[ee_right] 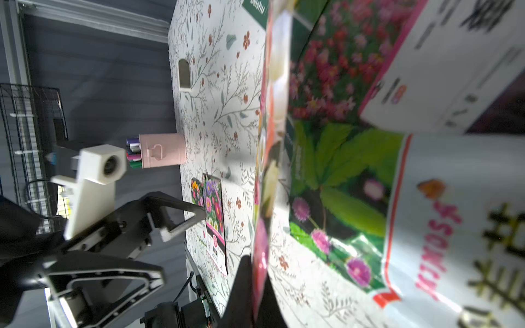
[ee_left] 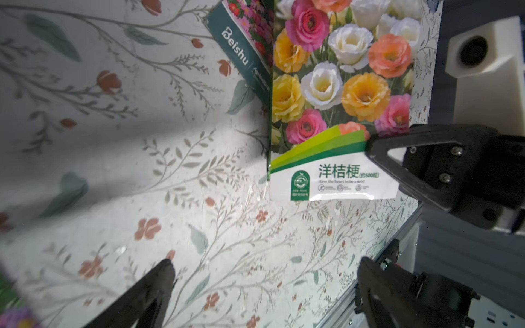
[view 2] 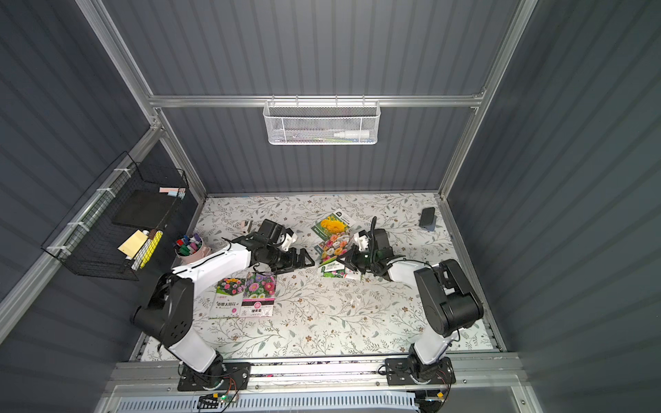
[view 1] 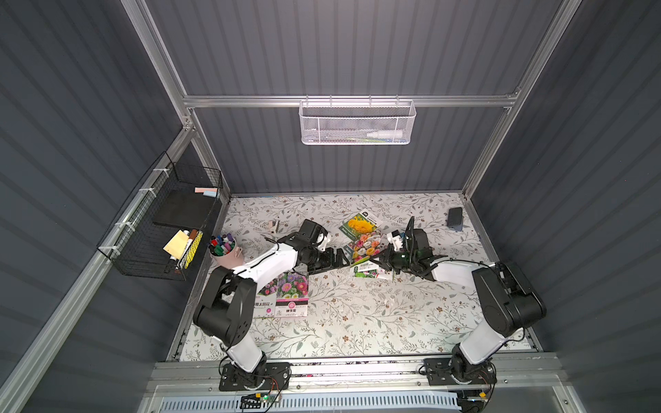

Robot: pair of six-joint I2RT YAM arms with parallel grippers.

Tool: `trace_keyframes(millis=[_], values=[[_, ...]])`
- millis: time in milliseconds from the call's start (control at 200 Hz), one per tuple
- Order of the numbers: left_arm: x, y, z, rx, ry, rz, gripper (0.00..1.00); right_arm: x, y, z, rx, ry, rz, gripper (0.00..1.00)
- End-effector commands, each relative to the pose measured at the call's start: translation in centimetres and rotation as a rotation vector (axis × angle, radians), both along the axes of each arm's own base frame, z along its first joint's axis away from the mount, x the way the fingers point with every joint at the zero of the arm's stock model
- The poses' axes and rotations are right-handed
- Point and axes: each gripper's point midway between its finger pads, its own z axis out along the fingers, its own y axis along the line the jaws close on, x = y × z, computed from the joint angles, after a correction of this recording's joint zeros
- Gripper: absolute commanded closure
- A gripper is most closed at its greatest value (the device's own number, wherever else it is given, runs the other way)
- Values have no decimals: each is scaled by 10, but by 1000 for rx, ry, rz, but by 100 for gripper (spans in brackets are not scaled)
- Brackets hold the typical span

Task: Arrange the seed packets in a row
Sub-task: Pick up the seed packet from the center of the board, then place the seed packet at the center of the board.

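Toward the front of the table [view 1: 357, 332], near its left edge, two packets [view 1: 292, 291] lie flat, side by side. At mid-table the left gripper [view 1: 345, 259] hangs spread and empty just beside the pile [view 1: 365, 270], and the right gripper [view 1: 380, 262] is pinched on a side edge of the mixed packet [ee_left: 335, 85] atop it. Packets appear light, thin, glossy and floppy, likely to slide and sag: grip a free edge near a corner, as on the yellow packet [view 1: 358, 226] farthest back.

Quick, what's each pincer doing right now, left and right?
The left pincer is open, holding nothing.
The right pincer is closed on the edge of the mixed-flower seed packet.
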Motion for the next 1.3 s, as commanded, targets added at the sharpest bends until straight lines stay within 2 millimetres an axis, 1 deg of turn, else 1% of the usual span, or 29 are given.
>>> trace_keyframes(millis=[0, 65, 145, 225, 345, 460, 540, 690, 895, 1135, 1291], values=[[-41, 35, 13, 158, 2, -89, 1, -26, 15, -2, -36, -2, 41, 100], [-53, 49, 23, 198, -23, -101, 1, -37, 27, -1, -51, -11, 57, 100], [-66, 66, 31, 250, -53, -114, 0, -52, 43, -1, -71, -28, 82, 100], [-75, 85, 32, 328, -89, -120, 1, -66, 60, -3, -87, -37, 103, 100], [-86, 106, 27, 397, -120, -116, 0, -80, 81, -14, -114, -30, 134, 100], [-92, 115, 18, 410, -122, -108, 1, -90, 102, -23, -117, -7, 166, 100], [-94, 120, 11, 428, -124, -103, 1, -96, 111, -31, -134, 4, 176, 100], [-96, 129, 6, 457, -157, -87, 1, -100, 117, -43, -157, 29, 175, 100], [-93, 140, 3, 505, -193, -62, 1, -107, 124, -49, -191, 42, 174, 100], [-92, 143, 1, 520, -198, -52, 0, -114, 123, -57, -210, 71, 160, 100], [-91, 145, 1, 528, -201, -45, 1, -121, 123, -58, -213, 86, 162, 100]])
